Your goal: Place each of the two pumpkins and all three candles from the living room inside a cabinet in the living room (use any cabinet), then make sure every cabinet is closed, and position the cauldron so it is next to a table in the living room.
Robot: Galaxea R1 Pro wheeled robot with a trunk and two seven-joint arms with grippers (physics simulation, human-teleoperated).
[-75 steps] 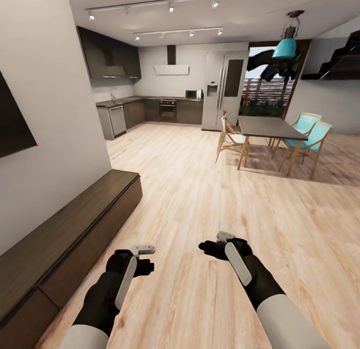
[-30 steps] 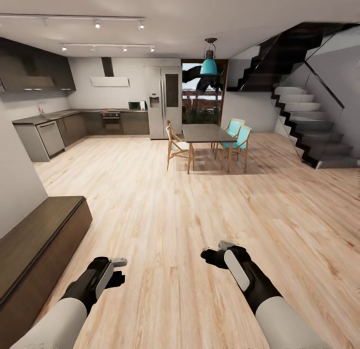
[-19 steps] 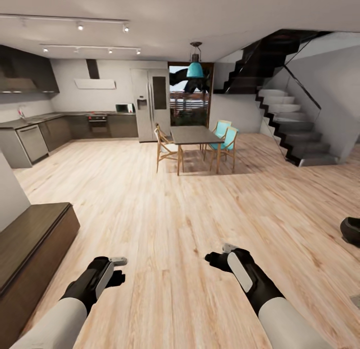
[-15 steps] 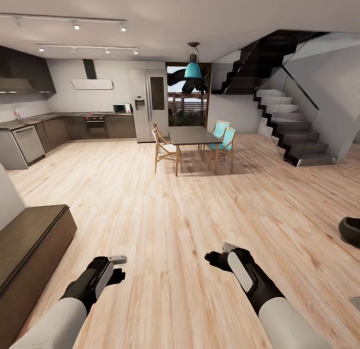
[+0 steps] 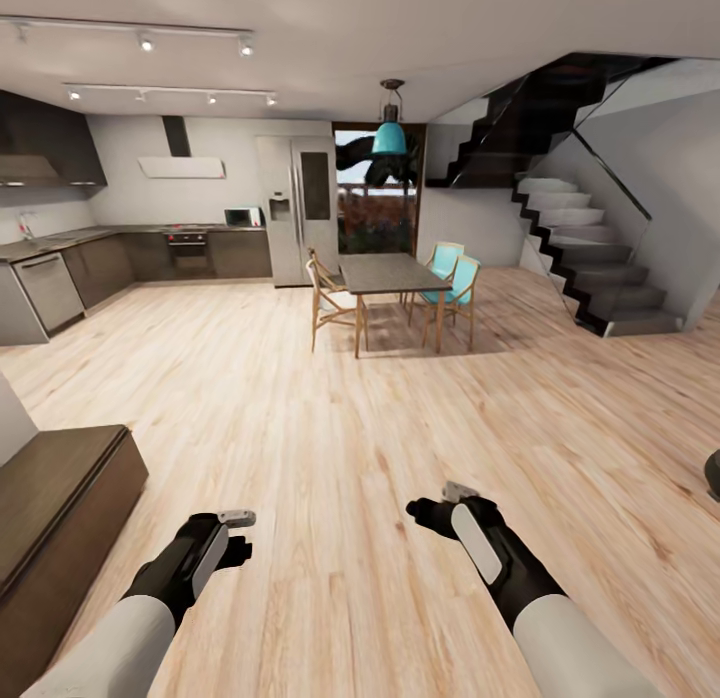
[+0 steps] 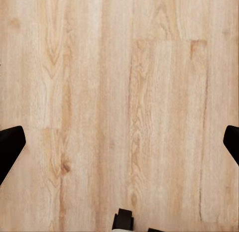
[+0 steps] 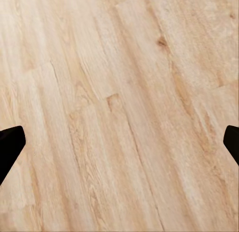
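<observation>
Cauldron [image 5: 713, 475] — a dark rounded sliver of it — shows at the far right edge of the head view, on the wooden floor [image 5: 380, 408], ahead of and well to the right of the right gripper [image 5: 430, 510]. That is the relation the coming move turns on: the right arm is the nearer one by a wide margin, and the base would, I judge, have to swing right before any reach. The left gripper [image 5: 236, 536] hangs over bare boards, with the end of the cabinet [image 5: 60, 498] just to its left, its fronts shut as far as can be seen. Pumpkins, candles and the glass table are nowhere to place from here; the table by the chairs [image 5: 392, 274] is a dining table, well apart.

Left wrist view — the two dark fingertips [image 6: 10, 150] stand at opposite edges with plain floor between them, so this claw is spread and empty.

Right wrist view: the same, fingertips [image 7: 10, 142] wide apart, floorboards running diagonally between, nothing held.
</observation>
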